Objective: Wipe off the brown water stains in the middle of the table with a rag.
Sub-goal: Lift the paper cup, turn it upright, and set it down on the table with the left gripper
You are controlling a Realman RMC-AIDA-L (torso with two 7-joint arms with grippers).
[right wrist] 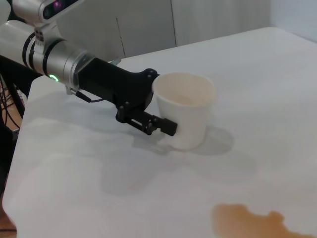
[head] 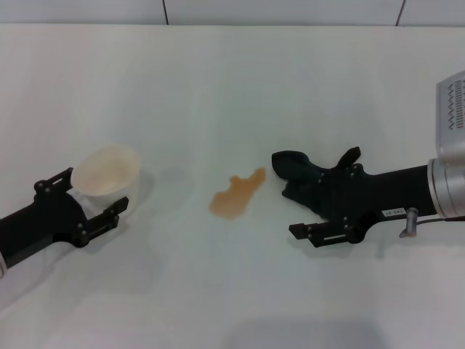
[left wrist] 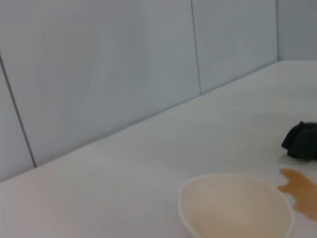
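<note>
The brown water stains form one orange-brown blotch in the middle of the white table. Just to their right lies the black rag, lumpy and folded. My right gripper is low over the rag's near end, open, with its fingers spread on either side of the cloth. The left wrist view shows the rag beside the stains. The right wrist view shows the stains close in front. My left gripper is at the table's left, shut on a cup.
The cup in the left gripper is pale with a tan inside and stands upright on the table, left of the stains. It also shows in the right wrist view and the left wrist view. A panelled wall runs behind the table.
</note>
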